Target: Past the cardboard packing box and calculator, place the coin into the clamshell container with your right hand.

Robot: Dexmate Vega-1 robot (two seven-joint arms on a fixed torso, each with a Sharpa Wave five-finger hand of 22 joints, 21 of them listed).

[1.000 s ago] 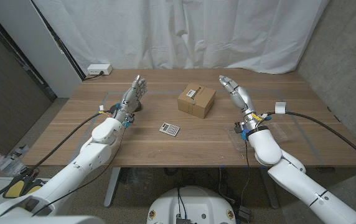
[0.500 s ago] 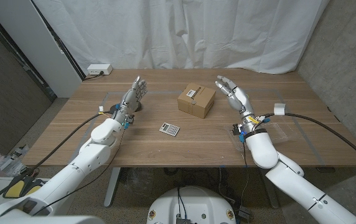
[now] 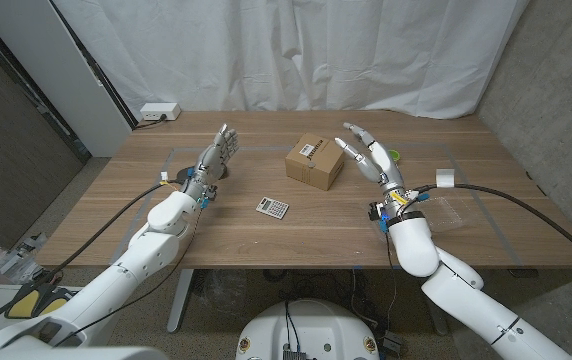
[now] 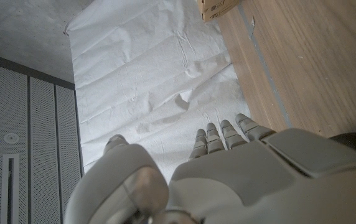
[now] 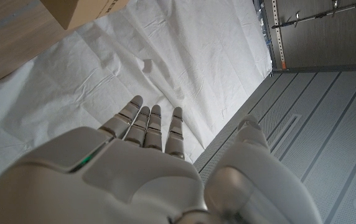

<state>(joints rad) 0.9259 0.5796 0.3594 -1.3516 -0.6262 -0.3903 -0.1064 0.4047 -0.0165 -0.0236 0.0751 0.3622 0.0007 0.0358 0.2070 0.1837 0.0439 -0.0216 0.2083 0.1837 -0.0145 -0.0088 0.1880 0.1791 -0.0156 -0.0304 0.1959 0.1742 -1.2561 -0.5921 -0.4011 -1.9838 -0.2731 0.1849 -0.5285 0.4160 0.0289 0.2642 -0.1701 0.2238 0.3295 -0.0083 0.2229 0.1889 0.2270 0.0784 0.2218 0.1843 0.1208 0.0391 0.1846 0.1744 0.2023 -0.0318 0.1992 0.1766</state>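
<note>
Left hand (image 3: 218, 152) waits far left, fingers apart, holding nothing. Small grey calculator (image 3: 273, 207) lies nearer, brown cardboard packing box (image 3: 316, 161) beyond. Right hand (image 3: 368, 153) hovers beside the box, fingers spread, empty. Clear plastic clamshell container (image 3: 453, 209) sits right. Coin: cannot tell where. Next: locate and pinch it.

I see a brown wooden worktop (image 3: 216, 235) with a big white curtain (image 3: 296, 55) hanging behind it. A grey wall (image 3: 556, 90) stands on one side and a white panel (image 3: 81, 70) leans on the other. A white power strip (image 3: 158, 112) sits at the far corner. The floor (image 3: 66, 200) is grey.
</note>
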